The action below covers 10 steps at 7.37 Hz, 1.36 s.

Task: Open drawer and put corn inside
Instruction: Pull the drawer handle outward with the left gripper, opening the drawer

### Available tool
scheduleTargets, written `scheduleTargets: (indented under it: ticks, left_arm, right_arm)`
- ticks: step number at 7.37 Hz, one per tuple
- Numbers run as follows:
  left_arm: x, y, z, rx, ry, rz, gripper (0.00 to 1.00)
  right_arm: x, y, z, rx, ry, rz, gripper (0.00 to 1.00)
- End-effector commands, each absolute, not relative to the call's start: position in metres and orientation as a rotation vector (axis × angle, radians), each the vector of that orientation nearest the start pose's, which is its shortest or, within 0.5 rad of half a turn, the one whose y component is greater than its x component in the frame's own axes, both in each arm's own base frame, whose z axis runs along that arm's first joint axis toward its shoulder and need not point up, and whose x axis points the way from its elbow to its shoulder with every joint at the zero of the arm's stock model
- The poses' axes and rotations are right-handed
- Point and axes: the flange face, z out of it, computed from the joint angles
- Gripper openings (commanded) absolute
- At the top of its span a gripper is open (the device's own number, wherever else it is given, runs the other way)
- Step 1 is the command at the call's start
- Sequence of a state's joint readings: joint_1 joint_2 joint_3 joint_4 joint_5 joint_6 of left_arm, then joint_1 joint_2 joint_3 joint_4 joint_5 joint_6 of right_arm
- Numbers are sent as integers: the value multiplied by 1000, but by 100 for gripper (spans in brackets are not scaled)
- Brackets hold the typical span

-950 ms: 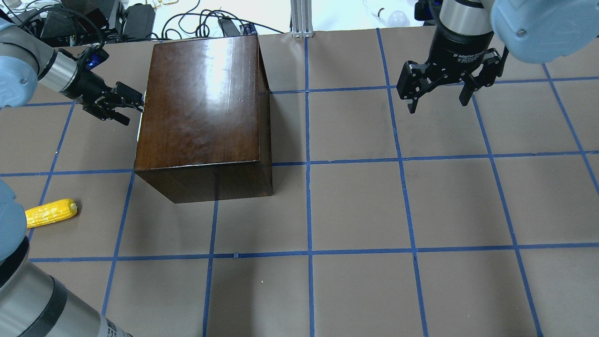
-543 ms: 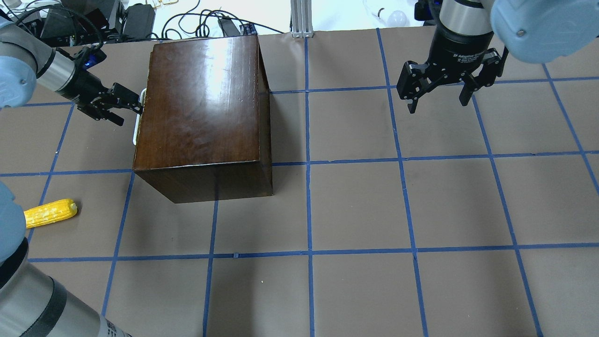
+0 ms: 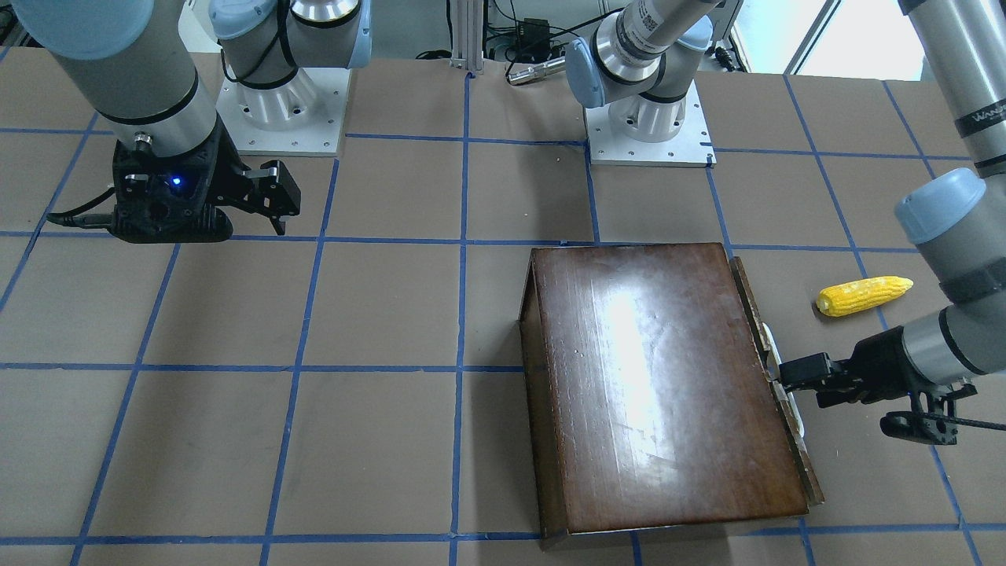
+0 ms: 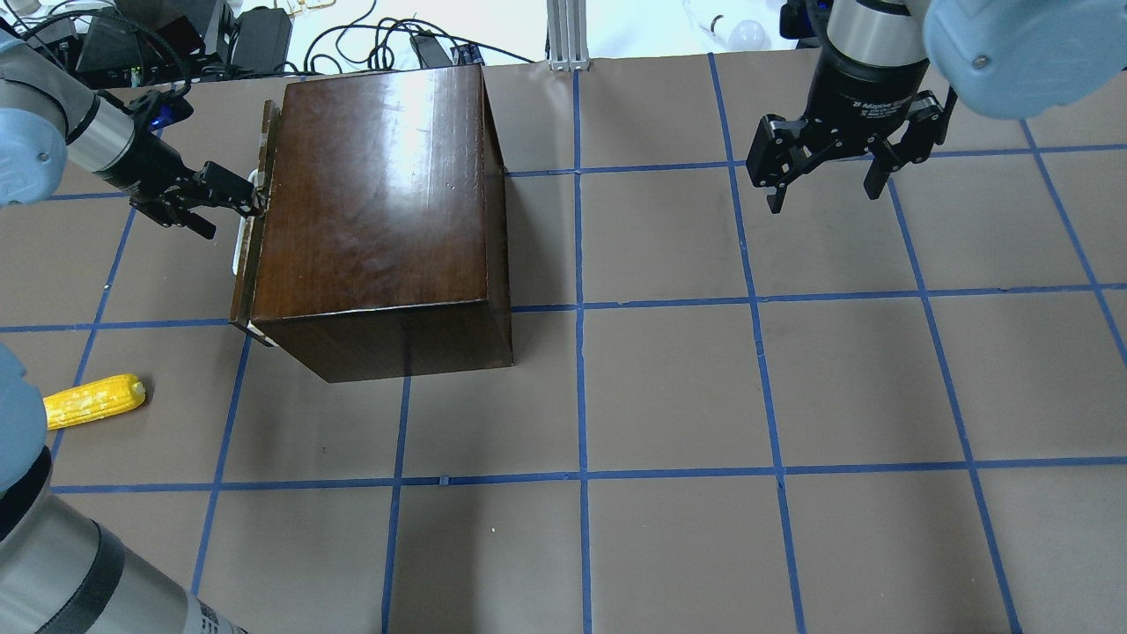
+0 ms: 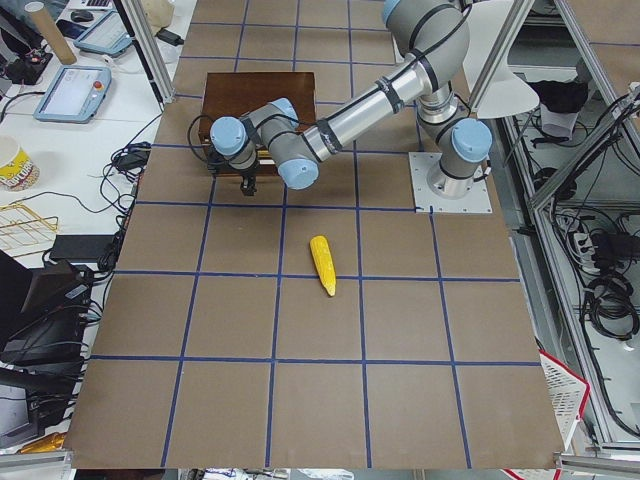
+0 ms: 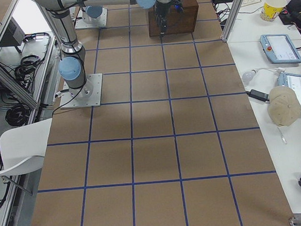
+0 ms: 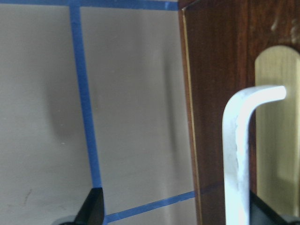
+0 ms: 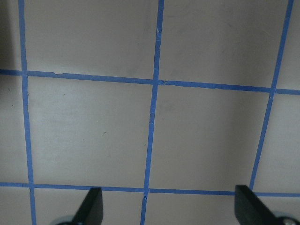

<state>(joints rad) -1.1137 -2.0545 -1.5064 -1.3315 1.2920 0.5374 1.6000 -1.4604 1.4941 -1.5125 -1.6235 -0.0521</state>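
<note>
The glossy dark-brown box [image 4: 379, 194] stands at the far left of the table. Its drawer's dark front panel [image 4: 249, 255] stands a small gap out from the box's left side, with a white handle [image 4: 238, 251] on it. My left gripper [image 4: 238, 218] is open, and one finger is hooked at the handle [image 7: 236, 154]. The yellow corn [image 4: 92, 401] lies on the table near the left edge, apart from the box, and also shows in the front-facing view [image 3: 863, 295]. My right gripper [image 4: 823, 198] is open and empty, high over the far right.
Brown paper with a blue tape grid [image 4: 581, 396] covers the table. Cables and power bricks [image 4: 264, 35] lie beyond the far edge behind the box. The two arm bases [image 3: 275, 102] stand at the robot's side.
My left gripper has moved left with the handle, and the drawer front has come a little way out of the box. The right arm and the corn have not moved.
</note>
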Motion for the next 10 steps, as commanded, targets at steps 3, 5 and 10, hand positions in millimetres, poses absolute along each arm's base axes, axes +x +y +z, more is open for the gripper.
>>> scheduleTargets:
  ticks: [3, 5, 10]
  left_arm:
    - [147, -643, 275, 88, 3451, 14, 100]
    - [162, -641, 277, 51, 3454, 2, 100]
    - [191, -634, 276, 8, 3454, -10, 100]
  right_arm:
    - [143, -525, 463, -134, 3188, 148, 100]
    - [144, -525, 463, -136, 3188, 148, 100]
    - [143, -525, 463, -133, 3186, 148, 100]
